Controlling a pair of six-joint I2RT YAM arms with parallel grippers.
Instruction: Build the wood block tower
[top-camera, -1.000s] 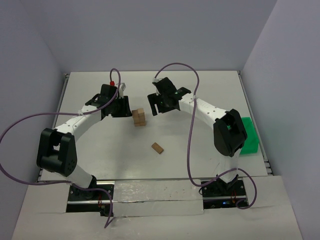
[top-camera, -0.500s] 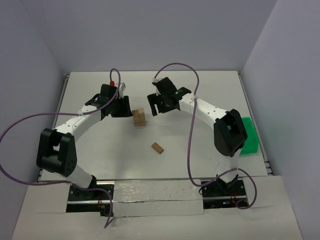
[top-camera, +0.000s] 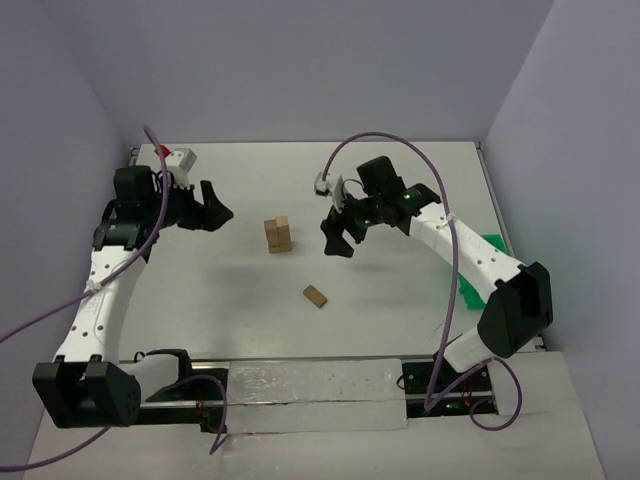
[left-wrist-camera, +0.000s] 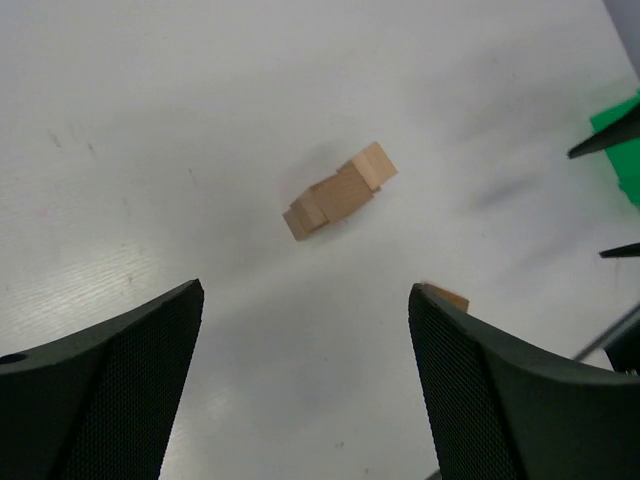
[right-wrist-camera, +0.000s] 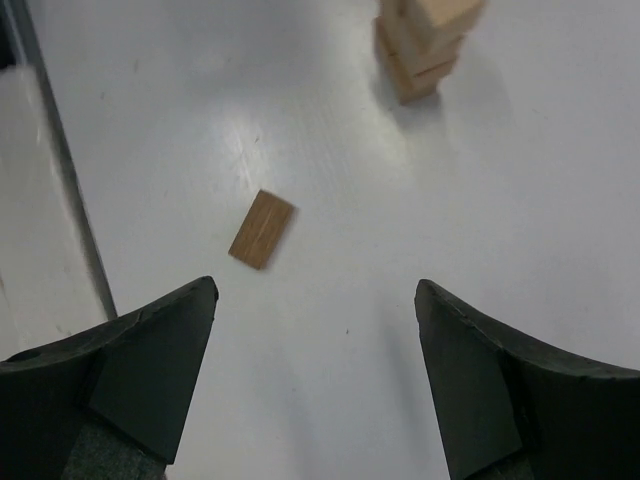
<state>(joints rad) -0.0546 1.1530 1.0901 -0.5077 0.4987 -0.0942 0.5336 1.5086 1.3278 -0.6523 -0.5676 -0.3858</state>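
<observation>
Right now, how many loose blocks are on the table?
1. The block lies flat on the table, apart from the tower and nearer the arm bases. Any blocks inside the bin would be hidden.

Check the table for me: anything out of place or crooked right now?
One block lies flat by itself, apart from the tower. The tower's layers look slightly staggered, not flush. Nothing else stands out.
</observation>
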